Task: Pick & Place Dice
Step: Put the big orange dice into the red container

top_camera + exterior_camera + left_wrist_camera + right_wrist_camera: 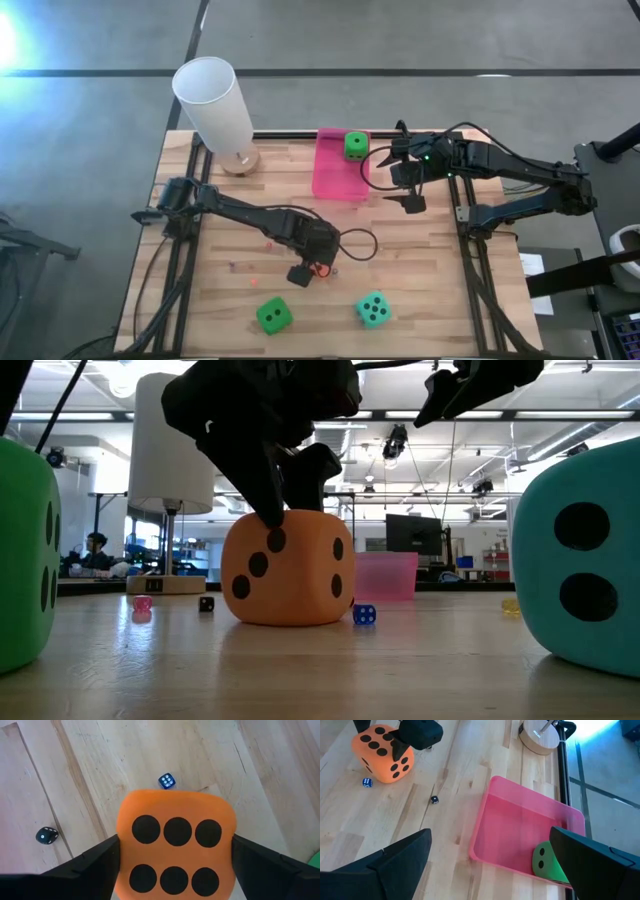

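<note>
**Between the left fingers: one orange-red die, ready for gripping**

Item 1, held position. I am bringing the left gripper (175,870) down over the orange-red die (176,850), its two fingers (95,865) standing apart on either flank of the six-pip face. Whether the pads are touching yet, I cannot tell. The die is sitting on the wooden table (420,290), near its middle.

Item 2, handling notes. I am judging this die to be soft and light: rounded corners, a foam-like skin. It should give under pressure rather than slip, so I am planning a hold across two opposite flat sides, at mid-height, squeezing only gently.

Item 3, small strays. A tiny blue die (167,781) and a tiny black die (46,835) are lying near the orange one, clear of the fingers.

Item 4, remaining stock. A green die (274,315) and a teal die (373,310) are waiting at the table's near edge, apart from each other.

Item 5, destination. A pink tray (520,825) at the far edge is already holding a second green die (547,862) in one corner.

Item 6, right gripper (490,865). I am holding it raised beside the tray, fingers wide apart and empty.

Item 7, fixture. A white lamp (215,105) is standing beside the tray.
</note>
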Robot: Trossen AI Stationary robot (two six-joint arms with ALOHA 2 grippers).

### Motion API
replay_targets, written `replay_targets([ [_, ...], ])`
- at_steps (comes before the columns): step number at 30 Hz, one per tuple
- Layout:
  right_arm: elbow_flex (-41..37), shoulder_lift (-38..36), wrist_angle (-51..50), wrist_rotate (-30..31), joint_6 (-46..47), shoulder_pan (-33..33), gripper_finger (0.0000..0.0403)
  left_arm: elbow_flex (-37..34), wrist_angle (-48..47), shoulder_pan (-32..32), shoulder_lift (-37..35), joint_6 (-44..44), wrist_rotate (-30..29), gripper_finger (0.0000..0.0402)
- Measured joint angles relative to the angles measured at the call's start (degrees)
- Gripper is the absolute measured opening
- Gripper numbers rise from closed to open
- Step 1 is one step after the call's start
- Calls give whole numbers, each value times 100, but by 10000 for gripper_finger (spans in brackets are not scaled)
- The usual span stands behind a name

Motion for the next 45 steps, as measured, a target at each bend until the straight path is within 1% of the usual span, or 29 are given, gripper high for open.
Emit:
replay_targets([
  [21,0,0,0,0,3,2,400,-2,-46,-9,-80,78,-203,326],
  [30,0,0,0,-2,3,0,400,-9,-196,0,-187,33,-409,324],
  [41,0,2,0,-2,0,0,400,-13,-247,0,-489,-160,-810,320],
  [45,0,2,0,-2,0,1,400,-11,-265,0,-682,-290,-1227,320],
])
